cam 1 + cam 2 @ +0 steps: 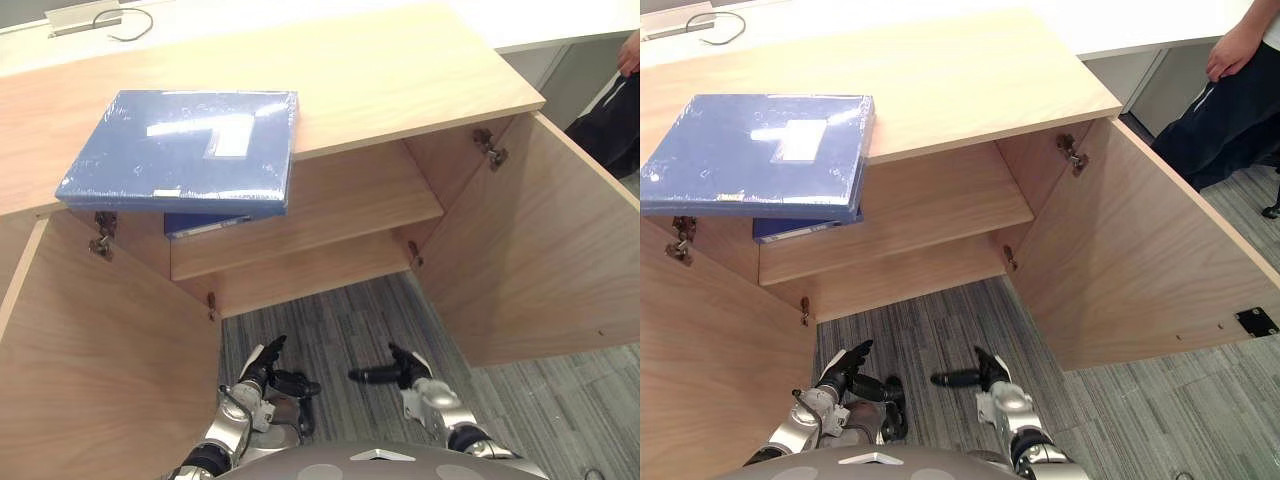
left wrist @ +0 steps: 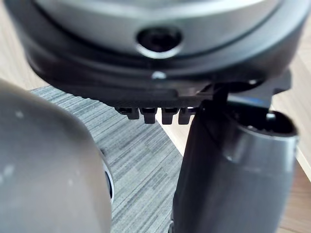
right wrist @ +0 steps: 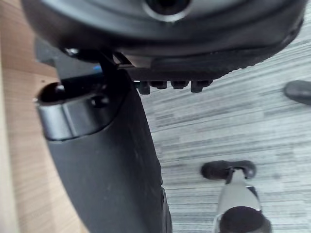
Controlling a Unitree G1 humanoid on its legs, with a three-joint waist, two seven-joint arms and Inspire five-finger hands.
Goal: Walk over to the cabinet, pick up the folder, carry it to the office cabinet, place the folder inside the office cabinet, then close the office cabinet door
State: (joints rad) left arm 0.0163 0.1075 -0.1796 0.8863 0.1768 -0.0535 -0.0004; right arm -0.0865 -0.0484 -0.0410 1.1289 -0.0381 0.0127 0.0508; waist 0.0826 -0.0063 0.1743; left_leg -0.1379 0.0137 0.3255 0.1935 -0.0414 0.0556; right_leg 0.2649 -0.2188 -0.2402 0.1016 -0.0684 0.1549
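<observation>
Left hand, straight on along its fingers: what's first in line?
The way looks free at first from the left hand, in front of the open cabinet. Carpet, shelf edge or back panel first: depth unclear.

Grey striped carpet point(image 1: 330, 320) covers the floor, and a white desktop point(image 1: 560, 25) spans the far edge.

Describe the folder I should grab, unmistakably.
Find the open wooden cabinet. On its top, at the robot's left, lies the blue folder, overhanging the front edge. Unlike the darker blue item on the shelf beneath, it is shiny, with a pale label.
</observation>
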